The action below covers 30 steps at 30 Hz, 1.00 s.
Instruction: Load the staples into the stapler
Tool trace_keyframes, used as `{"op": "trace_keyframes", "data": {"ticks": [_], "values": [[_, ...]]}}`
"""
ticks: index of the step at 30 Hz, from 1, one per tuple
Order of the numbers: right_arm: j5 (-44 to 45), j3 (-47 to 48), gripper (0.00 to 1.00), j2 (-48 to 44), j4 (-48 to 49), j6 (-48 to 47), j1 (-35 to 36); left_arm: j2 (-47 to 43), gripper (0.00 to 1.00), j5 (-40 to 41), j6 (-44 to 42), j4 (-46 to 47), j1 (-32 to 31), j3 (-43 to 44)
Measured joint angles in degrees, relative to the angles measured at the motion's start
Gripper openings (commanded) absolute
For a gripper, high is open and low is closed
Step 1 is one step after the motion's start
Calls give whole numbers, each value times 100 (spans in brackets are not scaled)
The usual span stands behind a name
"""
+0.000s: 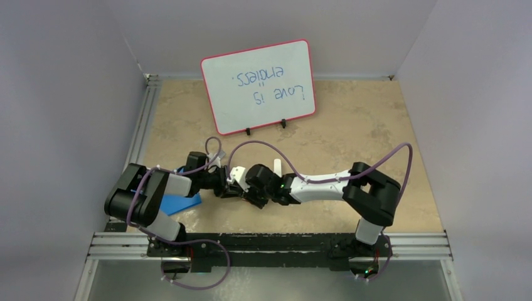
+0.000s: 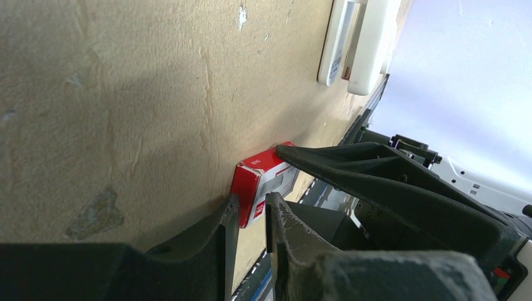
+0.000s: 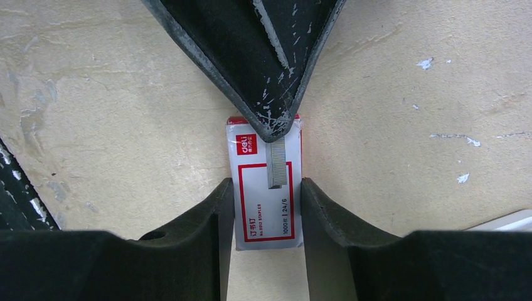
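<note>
The right tool (image 3: 266,188) clamps the red box (image 3: 266,216) by both long sides, pinning it flat on the worktop (image 3: 439,188). Over its far end the left tool (image 3: 274,128) hangs with its tips slightly apart, and a silvery strip of the staples (image 3: 275,166) pokes out from between them, above the white label. So this is the extraction step: one strip pinched, none in the magazine yet. The stapler (image 2: 335,44) lies on the worktop apart from the box, untouched. From these views it can't be told whether its channel is open. Next, the left arm likely has to lift clear and carry the strip across, keeping it level and in line with the channel. The risk is the thin strip twisting or snapping in that narrow pinch.
</note>
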<state>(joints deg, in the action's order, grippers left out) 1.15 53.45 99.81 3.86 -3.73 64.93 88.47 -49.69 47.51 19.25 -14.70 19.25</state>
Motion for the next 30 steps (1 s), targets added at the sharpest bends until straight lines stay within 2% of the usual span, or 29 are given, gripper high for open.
{"op": "trace_keyframes", "data": {"ticks": [18, 26, 30], "values": [[251, 0, 41, 170, 531, 70, 33, -15, 22, 267, 140, -96, 0, 48], [116, -4, 68, 157, 623, 179, 28, -101, 22, 367, 136, -232, -87, 57], [87, -160, 80, -136, 614, 385, 28, -105, 22, 365, 136, -260, -107, 57]]}}
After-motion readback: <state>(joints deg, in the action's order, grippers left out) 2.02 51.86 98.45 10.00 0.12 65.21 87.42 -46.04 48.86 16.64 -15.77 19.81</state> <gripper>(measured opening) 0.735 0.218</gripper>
